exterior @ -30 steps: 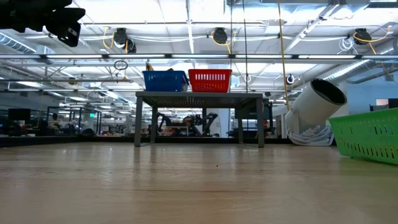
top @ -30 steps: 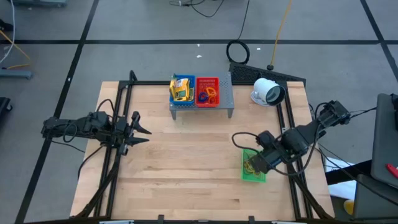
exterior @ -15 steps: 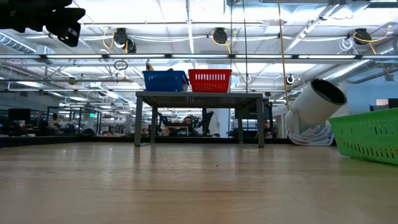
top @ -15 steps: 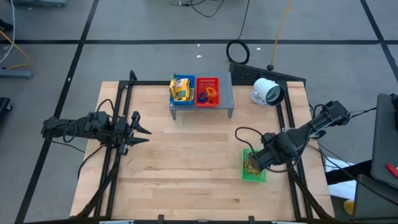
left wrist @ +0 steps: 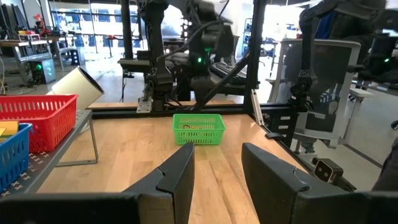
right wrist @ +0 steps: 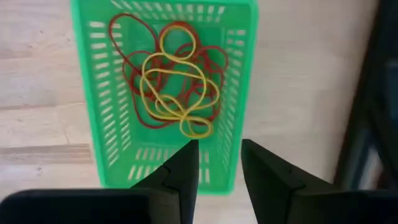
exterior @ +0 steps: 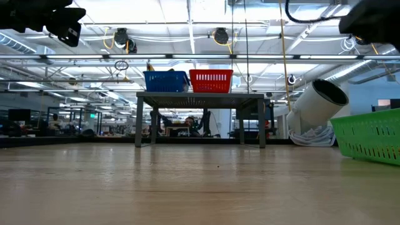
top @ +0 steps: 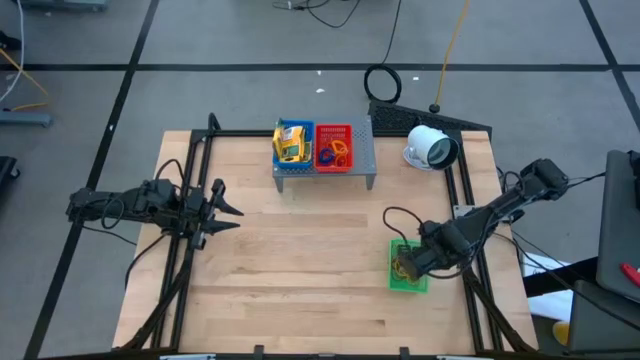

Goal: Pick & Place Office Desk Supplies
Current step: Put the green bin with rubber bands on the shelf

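The right claw (right wrist: 217, 165) hovers part-open and empty over the green basket (right wrist: 93, 93) of rubber bands (right wrist: 177, 87); the left claw (left wrist: 214, 174), part-open and empty, waits at the table's (top: 300, 270) left edge.

Grey perforated metal stand (top: 365, 150) at table's (top: 300, 280) far edge; white round device (top: 431, 148) beside it.

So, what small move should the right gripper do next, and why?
Probably lower straight down into the green basket. The right gripper hovers above its near end, fingers apart and holding nothing, with the red and yellow rubber bands lying loose just ahead. The left gripper waits at the table's left edge.
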`<action>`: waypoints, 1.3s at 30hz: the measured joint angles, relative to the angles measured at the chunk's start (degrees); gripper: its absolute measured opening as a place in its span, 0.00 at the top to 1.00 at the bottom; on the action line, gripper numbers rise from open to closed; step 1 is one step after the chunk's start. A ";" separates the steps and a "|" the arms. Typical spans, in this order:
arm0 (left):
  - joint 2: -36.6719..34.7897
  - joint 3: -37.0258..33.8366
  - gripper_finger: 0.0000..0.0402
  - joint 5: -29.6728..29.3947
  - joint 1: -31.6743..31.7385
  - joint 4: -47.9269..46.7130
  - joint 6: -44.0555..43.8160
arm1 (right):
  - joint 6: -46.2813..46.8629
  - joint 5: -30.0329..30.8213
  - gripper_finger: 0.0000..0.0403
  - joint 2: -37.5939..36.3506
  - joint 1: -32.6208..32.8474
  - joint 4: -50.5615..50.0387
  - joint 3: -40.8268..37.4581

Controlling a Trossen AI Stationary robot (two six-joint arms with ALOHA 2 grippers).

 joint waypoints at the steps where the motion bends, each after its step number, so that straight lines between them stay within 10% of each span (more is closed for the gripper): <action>1: 0.00 0.00 0.64 -0.01 0.00 0.02 0.00 | 0.58 0.19 0.72 -1.11 0.04 2.51 -2.13; 39: 0.00 0.00 0.64 -0.01 0.01 0.02 0.00 | 4.17 7.24 0.71 -7.60 3.30 19.87 -21.42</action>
